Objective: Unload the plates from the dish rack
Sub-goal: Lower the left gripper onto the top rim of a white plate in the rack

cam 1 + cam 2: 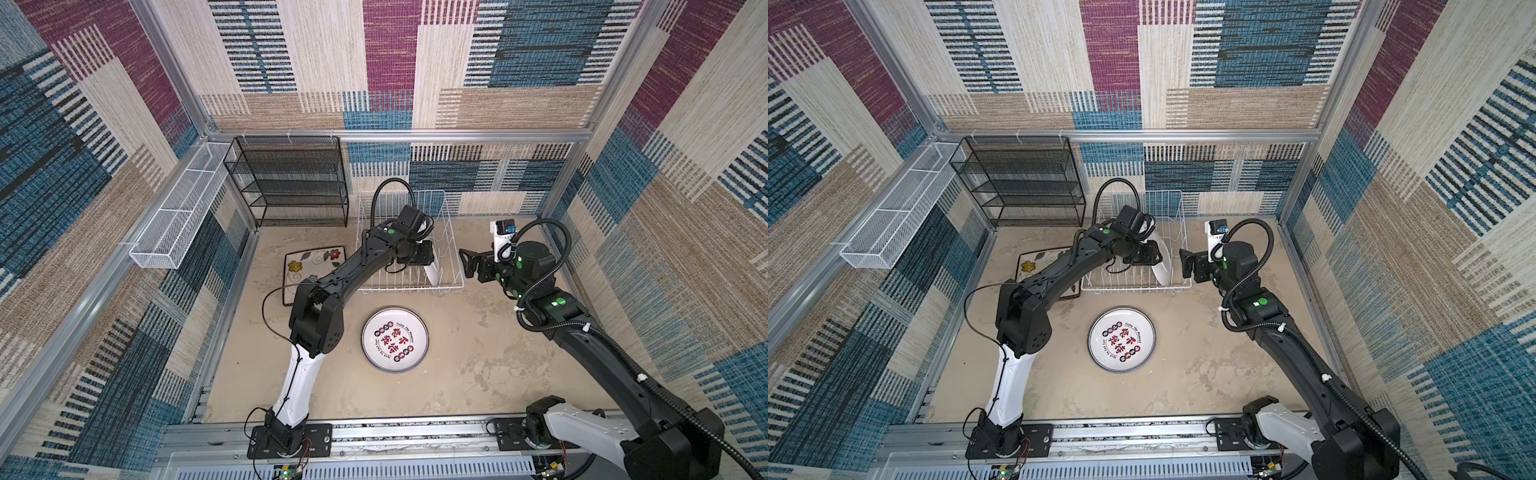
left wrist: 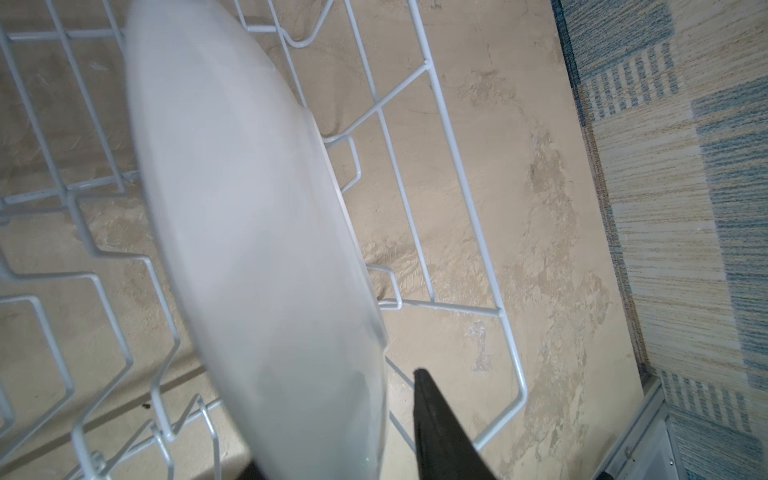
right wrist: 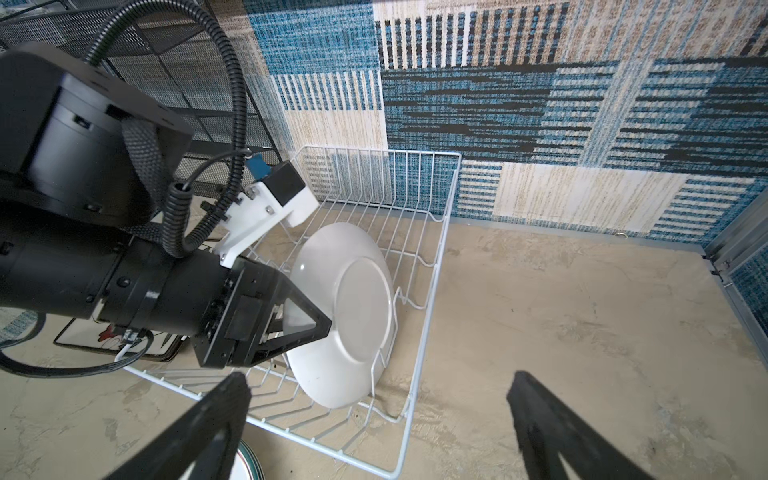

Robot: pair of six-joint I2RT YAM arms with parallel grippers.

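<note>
Robot arms work over a sandy-coloured counter point(image 1: 478, 353) inside a booth with patterned walls. At the back stands a white wire dish rack point(image 1: 411, 288). One round white plate point(image 3: 345, 316) is left in it, standing on edge between the tines and leaning slightly, with its plain underside facing the right wrist camera. Two other plates already lie flat on the counter. A round plate point(image 1: 394, 340) with a printed centre sits in front of the rack, and a square flowered plate point(image 1: 313, 262) lies to the rack's left, partly hidden under the left arm.

The left hand point(image 1: 428, 257) reaches into the rack, and its jaws straddle the upper rim of the standing plate. They are drawn partway in. The left wrist view shows a thin gap between one finger point(image 2: 436, 419) and the plate, so the grip does not look firm yet. The right hand point(image 1: 468, 262) hovers just outside the rack's right side, spread wide and holding nothing.

The step in hand appears to be grasping the last racked plate. The next move would call for a firm pinch on the rim. After that, the plate would need a straight lift clear of the tines before it swings out to bare counter.
</note>
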